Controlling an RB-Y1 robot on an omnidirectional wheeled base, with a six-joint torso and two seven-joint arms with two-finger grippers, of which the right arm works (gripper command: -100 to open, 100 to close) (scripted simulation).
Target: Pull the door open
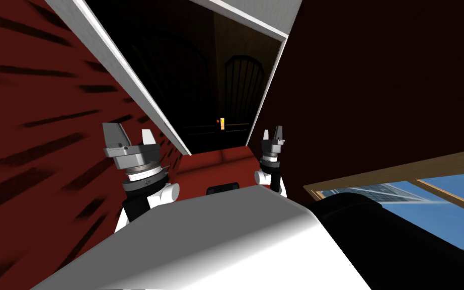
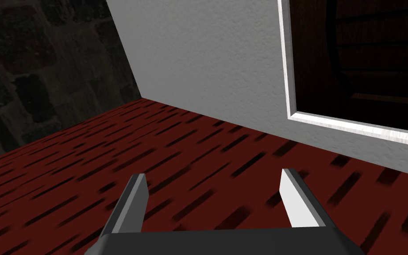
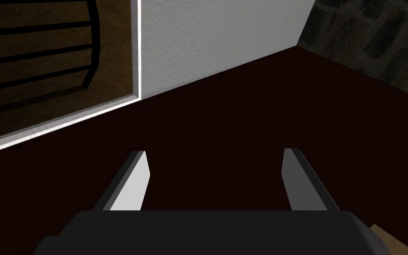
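Observation:
A dark door (image 1: pixel 211 85) with arched panels stands ahead of me in a white frame (image 1: pixel 125 65). A small orange-yellow handle (image 1: pixel 221 122) shows low on the door, between my two hands and farther off. My left gripper (image 1: pixel 128 137) is raised by the frame's left side, open and holding nothing. My right gripper (image 1: pixel 273 134) is up by the frame's right side, also open with nothing in it. In the left wrist view the left gripper (image 2: pixel 214 188) faces a red streaked surface beside the door (image 2: pixel 367 57). In the right wrist view the right gripper (image 3: pixel 214 170) faces a dark red surface near the door (image 3: pixel 44 57).
A red surface with dark streaks (image 1: pixel 34 126) runs along my left. A dark red wall (image 1: pixel 377 75) closes in the right, with a wood-framed window (image 1: pixel 427 201) showing blue sky and a black rounded object (image 1: pixel 367 226) below it. A dark stone ceiling lies overhead.

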